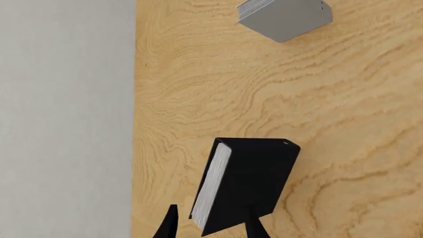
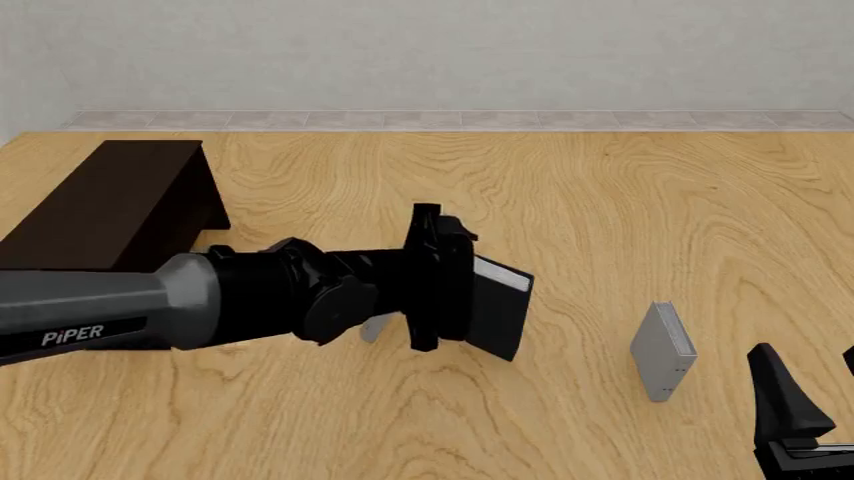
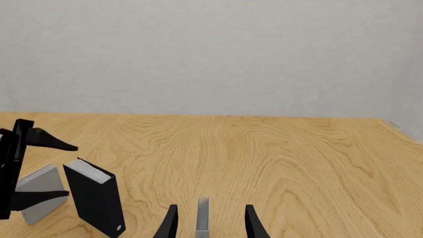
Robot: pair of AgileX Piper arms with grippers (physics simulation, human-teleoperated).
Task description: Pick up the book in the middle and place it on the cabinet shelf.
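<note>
The black book (image 2: 499, 306) with white page edges stands tilted on the table in the middle of the front view. My left gripper (image 2: 433, 281) is open, its wide-spread fingers just reaching the book's near end. In the left wrist view the book (image 1: 250, 181) lies between the two fingertips (image 1: 170, 224), with a gap on the page side. The dark cabinet shelf (image 2: 114, 195) sits at the far left. My right gripper (image 2: 811, 405) is open and low at the near right, holding nothing.
One grey book (image 2: 663, 351) stands to the right of the black one and in front of the right gripper (image 3: 211, 225). Another grey book (image 3: 41, 197) is partly hidden behind the left gripper. The table edge (image 1: 135, 119) shows in the left wrist view.
</note>
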